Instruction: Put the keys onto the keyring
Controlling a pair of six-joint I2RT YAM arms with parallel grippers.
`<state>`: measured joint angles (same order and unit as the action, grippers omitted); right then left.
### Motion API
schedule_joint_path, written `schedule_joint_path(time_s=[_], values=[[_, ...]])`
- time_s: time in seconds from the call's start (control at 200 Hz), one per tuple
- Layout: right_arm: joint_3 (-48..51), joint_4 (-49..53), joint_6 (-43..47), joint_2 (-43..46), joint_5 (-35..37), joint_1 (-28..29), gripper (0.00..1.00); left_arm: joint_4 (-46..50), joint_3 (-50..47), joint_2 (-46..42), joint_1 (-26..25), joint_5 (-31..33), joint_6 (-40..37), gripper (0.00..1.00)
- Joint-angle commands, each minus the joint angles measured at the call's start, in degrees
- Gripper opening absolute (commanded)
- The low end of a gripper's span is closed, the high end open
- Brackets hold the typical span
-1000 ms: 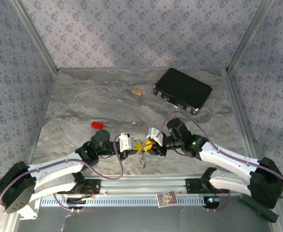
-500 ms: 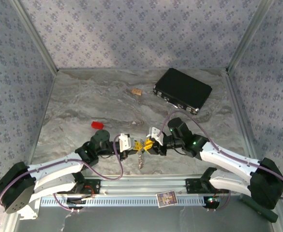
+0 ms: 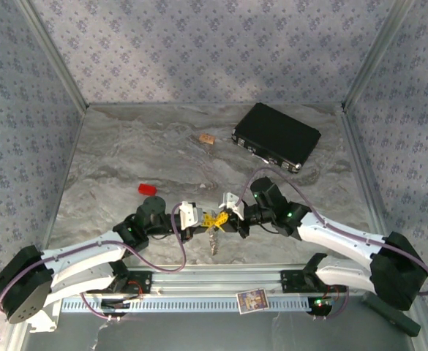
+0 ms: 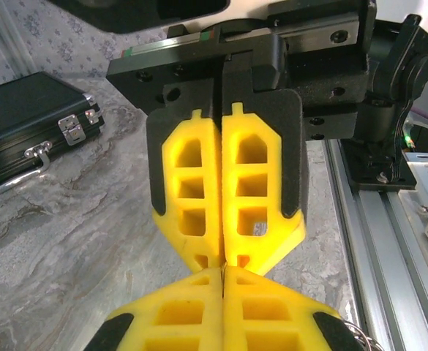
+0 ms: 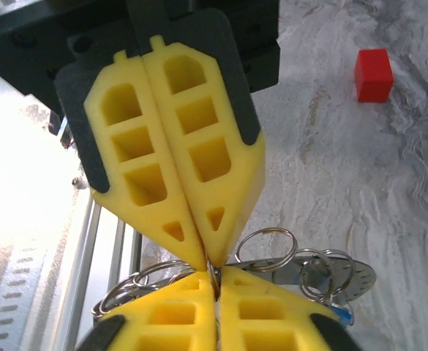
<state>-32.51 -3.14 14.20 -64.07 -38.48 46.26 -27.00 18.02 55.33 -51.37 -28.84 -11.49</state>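
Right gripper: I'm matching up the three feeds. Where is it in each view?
Top external: right gripper low centre, shut, tip to tip with the left gripper.
Left wrist: right gripper upper centre, facing the camera.
Right wrist: right gripper along the bottom edge, its own fingers.
Shared landmark: the left gripper it meets.

Lab test booth, patterned wall panels point(image 3: 199, 51), marbled tabletop point(image 3: 140, 146)

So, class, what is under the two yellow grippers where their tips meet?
A bunch of silvery rings shows beneath the tips of the left gripper and right gripper, over the table. Whatever the tips pinch, and the bunch's middle, is covered by the fingers.
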Motion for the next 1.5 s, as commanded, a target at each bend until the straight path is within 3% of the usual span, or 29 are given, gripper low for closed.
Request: schedule_joint_path(time_s=[0.0, 0.11, 0.26, 0.515, 0.72, 0.795, 0.85, 0.924, 1.144, 1.494], values=[[-1.8, -0.2, 0.2, 0.0, -0.5, 0.1, 0.00, -2.8, 0.4, -1.7, -0.3, -1.4, 0.2, 0.00], [-2.9, 3.7, 2.7, 1.7, 1.4, 0.1, 0.00, 3.6, 1.7, -2.8, -0.3, 1.2, -1.3, 0.27], [-7.9, 15.1, 9.1, 0.7, 6.2, 1.7, 0.00, 13.2, 4.5, -4.0, -0.3, 2.6, -5.2, 0.32], [-15.6, 26.7, 15.3, -1.8, 13.2, 5.7, 0.00, 18.7, 8.0, -1.6, -0.4, 3.2, -7.8, 0.22], [-19.2, 29.9, 17.0, -2.8, 16.0, 8.3, 0.00, 18.4, 8.4, -1.8, -0.4, 1.9, -7.8, 0.03], [-18.5, 28.1, 16.4, -1.8, 15.1, 8.4, 0.00, 17.9, 8.2, -1.9, -0.4, 1.1, -7.7, 0.00], [-16.4, 24.9, 15.0, -0.3, 14.3, 7.9, 0.16, 16.5, 7.6, -2.2, -0.4, 0.9, -6.9, 0.00], [-11.8, 18.7, 11.7, 2.5, 12.0, 6.2, 0.24, 12.6, 5.7, -3.0, -0.4, 0.8, -5.0, 0.00], [-2.9, 5.7, 3.6, 6.1, 7.6, 3.2, 0.26, -1.2, 0.0, -3.1, -0.4, 1.1, 1.5, 0.00], [0.1, 0.0, 1.5, 5.2, 7.1, 2.7, 0.25, -8.7, -2.5, -0.5, -0.4, -0.4, 3.5, 0.00]])
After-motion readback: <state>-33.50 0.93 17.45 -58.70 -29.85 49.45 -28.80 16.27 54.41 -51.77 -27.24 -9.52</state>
